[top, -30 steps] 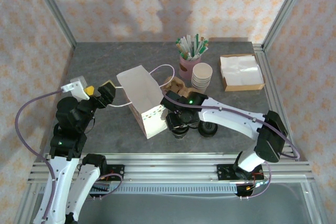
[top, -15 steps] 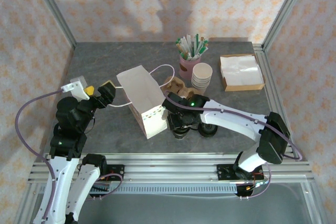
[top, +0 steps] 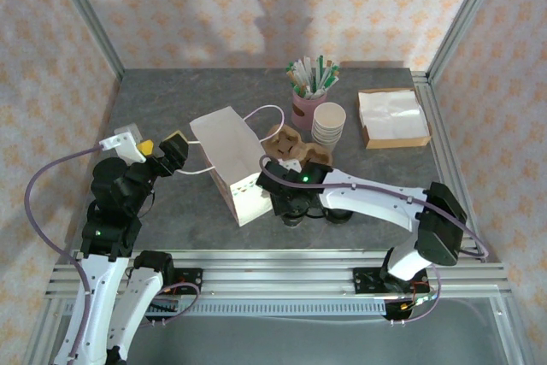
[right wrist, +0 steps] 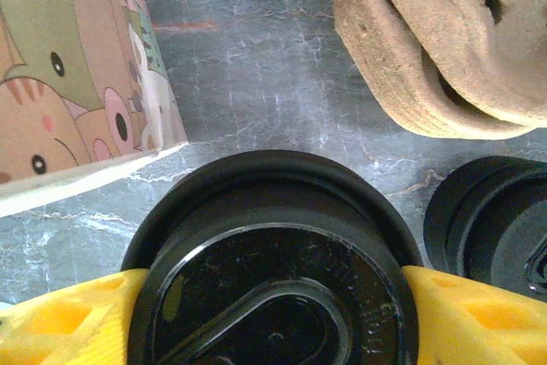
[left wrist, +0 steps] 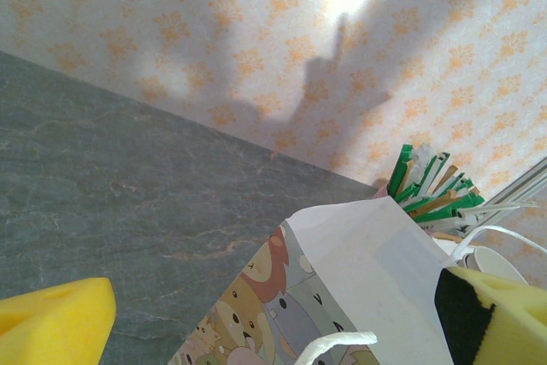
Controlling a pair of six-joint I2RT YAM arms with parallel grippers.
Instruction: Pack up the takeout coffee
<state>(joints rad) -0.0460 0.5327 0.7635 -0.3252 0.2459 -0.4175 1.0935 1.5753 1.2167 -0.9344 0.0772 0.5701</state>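
Note:
The takeout coffee (right wrist: 273,271), a cup under a black dome lid, stands on the grey table just right of the paper bag (right wrist: 77,66). My right gripper (right wrist: 273,318) is shut on it, one yellow finger (right wrist: 60,318) pressed against each side of the lid. From above, the right gripper (top: 291,198) covers most of the takeout coffee (top: 295,215) beside the open bag (top: 232,164). My left gripper (top: 171,153) stands open at the bag's left side. In the left wrist view the bag (left wrist: 367,279) and its white cord handle (left wrist: 342,346) lie between the spread fingers (left wrist: 51,322).
A second black lid piece (top: 340,211) sits right of the held cup. A brown pulp cup carrier (top: 286,144) lies behind it. Further back are a stack of cream cups (top: 328,123), a pink holder with straws (top: 309,96) and a napkin box (top: 391,117).
My right wrist has shifted slightly left and toward the near edge, still closed on the cup. The left arm has not moved.

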